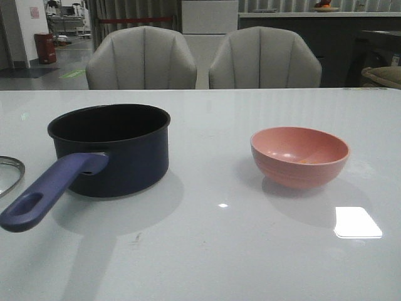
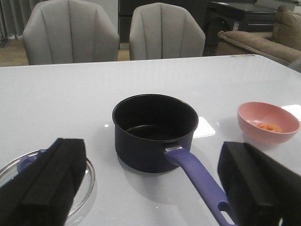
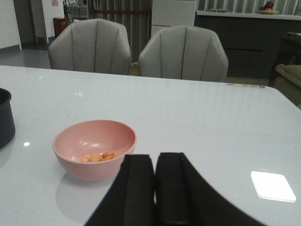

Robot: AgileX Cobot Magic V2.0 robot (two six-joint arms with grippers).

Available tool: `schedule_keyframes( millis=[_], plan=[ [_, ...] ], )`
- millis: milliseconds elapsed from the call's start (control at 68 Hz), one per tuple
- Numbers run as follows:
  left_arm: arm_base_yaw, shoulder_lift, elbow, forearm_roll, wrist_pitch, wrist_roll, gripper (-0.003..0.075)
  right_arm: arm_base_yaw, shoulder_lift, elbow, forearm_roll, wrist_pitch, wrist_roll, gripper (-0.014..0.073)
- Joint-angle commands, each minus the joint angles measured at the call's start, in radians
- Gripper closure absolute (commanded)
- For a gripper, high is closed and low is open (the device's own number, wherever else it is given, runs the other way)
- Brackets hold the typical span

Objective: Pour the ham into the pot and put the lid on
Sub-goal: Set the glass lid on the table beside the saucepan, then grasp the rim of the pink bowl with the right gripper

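No readable text anywhere I can see. Pot [image 1: 119,150]: no brand or marking visible on wall or handle. Pink bowl [image 1: 299,157]: plain, no print. Lid [image 2: 44,176]: no label visible. Pink sheet on far wall [image 1: 34,12]: too small and blurred, can't read. Red bin [image 1: 45,47] in background: no legible marking. Tabletop [image 1: 207,251]: bare of signs or numbers.
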Motion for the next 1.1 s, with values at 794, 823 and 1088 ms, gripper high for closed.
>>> schedule_keyframes(
  millis=[794, 823, 1088],
  plan=[
    [-0.014, 0.01, -0.027, -0.001, -0.091, 0.002, 0.0117, -0.005, 0.569, -0.402, 0.079, 0.151, 0.01, 0.025],
    [-0.014, 0.01, -0.027, -0.001, -0.091, 0.002, 0.0117, -0.005, 0.608, -0.424, 0.085, 0.151, 0.01, 0.0207],
    [-0.014, 0.01, -0.027, -0.001, -0.091, 0.002, 0.0117, -0.005, 1.002, -0.629, 0.165, 0.151, 0.01, 0.0066]
  ],
)
